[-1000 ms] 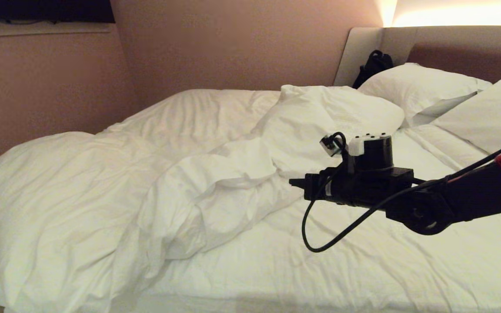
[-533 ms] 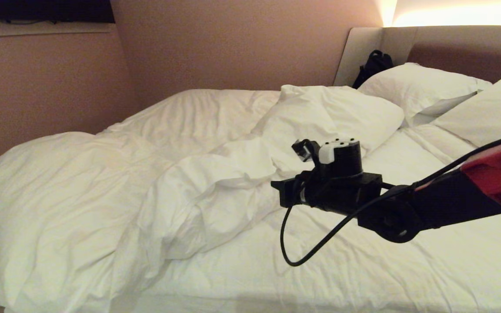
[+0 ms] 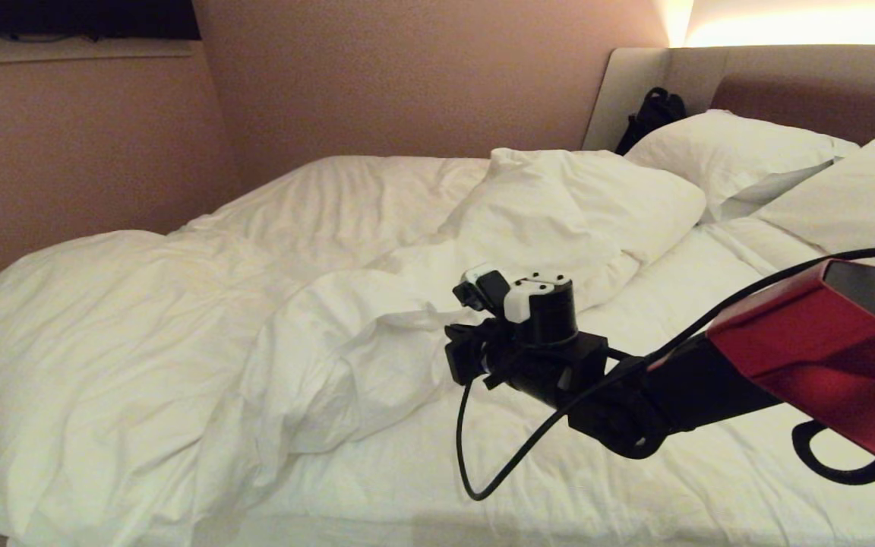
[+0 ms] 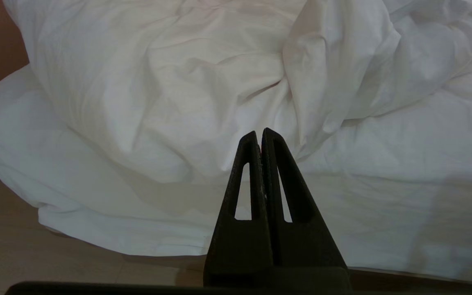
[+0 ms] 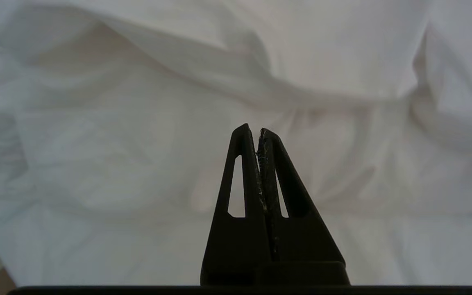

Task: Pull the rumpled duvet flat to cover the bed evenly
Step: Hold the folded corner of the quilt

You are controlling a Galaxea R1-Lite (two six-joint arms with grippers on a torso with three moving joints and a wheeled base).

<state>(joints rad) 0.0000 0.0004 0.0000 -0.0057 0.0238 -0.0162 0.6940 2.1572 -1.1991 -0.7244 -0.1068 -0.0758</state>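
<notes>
The duvet (image 3: 141, 342) lies rumpled in a thick heap over the left part of the bed (image 3: 711, 471), with a puffy fold running up toward the pillows. My right gripper (image 3: 457, 355) reaches in from the right on its black and red arm and hangs just over the duvet's bunched edge at mid-bed. In the right wrist view this gripper (image 5: 254, 131) is shut and empty, with white folds of the duvet (image 5: 137, 123) close ahead. My left gripper (image 4: 260, 133) is shut and empty, parked low before the bed's near side, facing the overhanging duvet (image 4: 170, 82).
Two white pillows (image 3: 734, 152) (image 3: 855, 197) lean on the padded headboard (image 3: 787, 76). A black bag (image 3: 652, 114) sits in the corner behind them. A pinkish wall (image 3: 65, 152) runs along the bed's far side. Wooden floor (image 4: 35, 262) shows below the mattress.
My right arm has swung left and down across the bed, bringing its gripper from over the bare sheet to the duvet's bunched edge; the wrist has rolled. The duvet has not moved.
</notes>
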